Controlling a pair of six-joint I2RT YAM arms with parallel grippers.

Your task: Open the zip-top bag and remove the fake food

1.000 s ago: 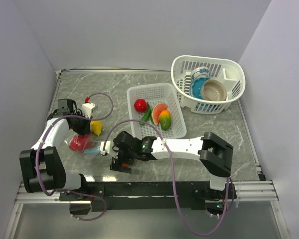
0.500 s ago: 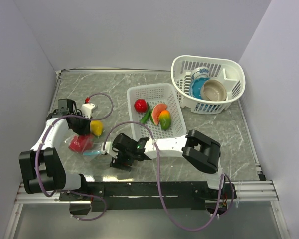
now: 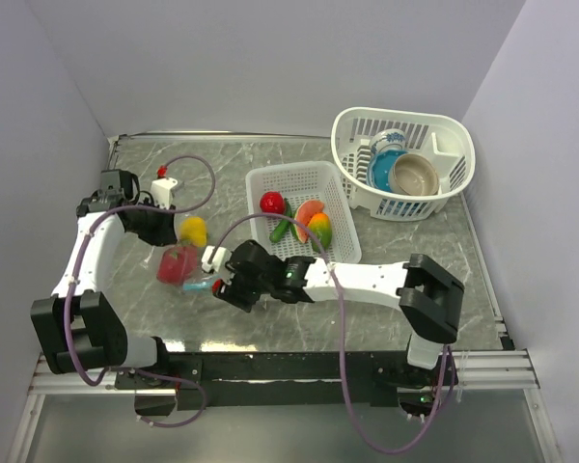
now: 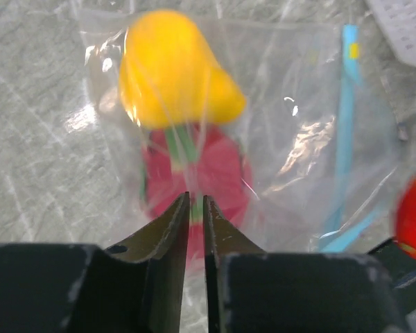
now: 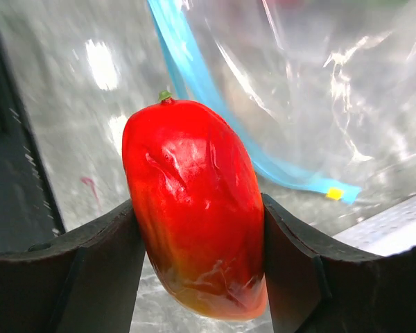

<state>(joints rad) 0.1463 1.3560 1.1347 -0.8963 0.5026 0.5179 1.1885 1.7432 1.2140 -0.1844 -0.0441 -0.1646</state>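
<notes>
The bag (image 3: 185, 260) lies on the grey marbled table (image 3: 444, 260), left of centre in the overhead view, between the two grippers. In the left wrist view a yellow toy (image 4: 173, 69) shows through the clear plastic near the top. A pink-red toy (image 4: 215, 173) sits just below it, and both are inside the bag. The blue zip strip (image 4: 345, 132) runs down the right side of that view. The left gripper (image 4: 194, 202) rises from the bottom edge with its fingers pressed almost together. Only a slit is left between them, and they hold nothing, above the bag.

The right gripper (image 5: 197, 208) fills the bottom of its own view and clamps a glossy red fruit (image 5: 194, 173) between both fingers, outside the bag. The zip strip and crumpled plastic lie behind it. From overhead, this gripper sits just right of the bag, near the lower left corner of the rectangular white basket (image 3: 340, 258). That basket holds a red piece (image 3: 272, 203), a green piece (image 3: 282, 228), a watermelon slice (image 3: 308, 212) and a mango (image 3: 319, 231). In the upper right, a round white basket (image 3: 454, 135) holds a blue bowl (image 3: 381, 169) and a tan bowl (image 3: 414, 174).
</notes>
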